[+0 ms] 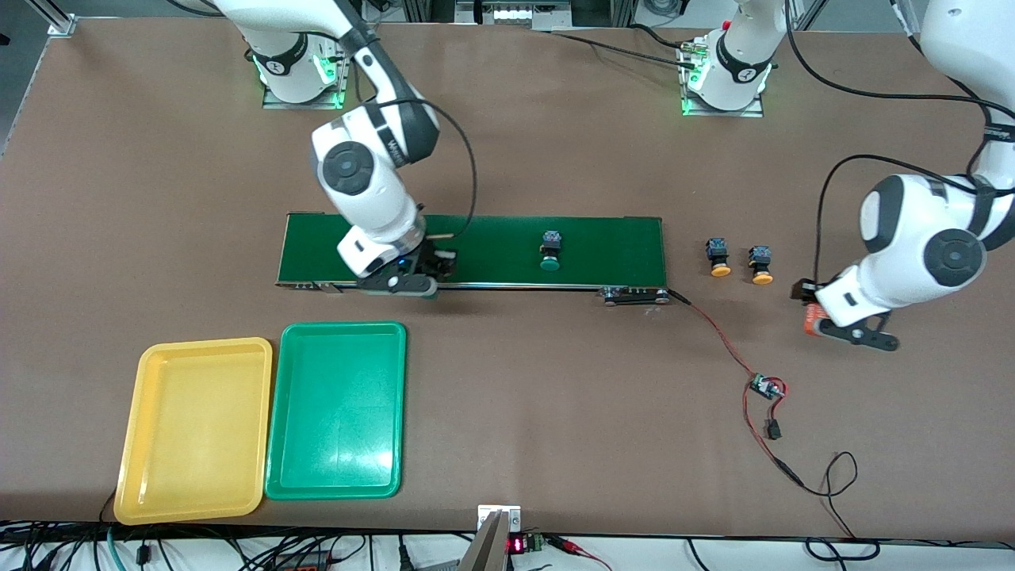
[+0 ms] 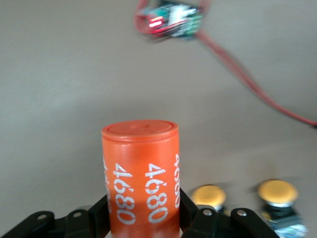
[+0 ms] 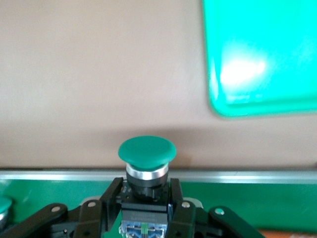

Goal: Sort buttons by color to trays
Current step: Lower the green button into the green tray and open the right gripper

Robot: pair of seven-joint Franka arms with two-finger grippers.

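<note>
Over the conveyor belt, my right gripper clamps one green button; a second lies on it. Two orange buttons sit off its end, near my left gripper, which grips an orange cylinder. Two trays, nearer the camera, have open table around.

White digits "4680" are printed repeatedly, running lengthwise, around the orange cylinder at lower centre of the left wrist view. No other marking on any item is legible.
</note>
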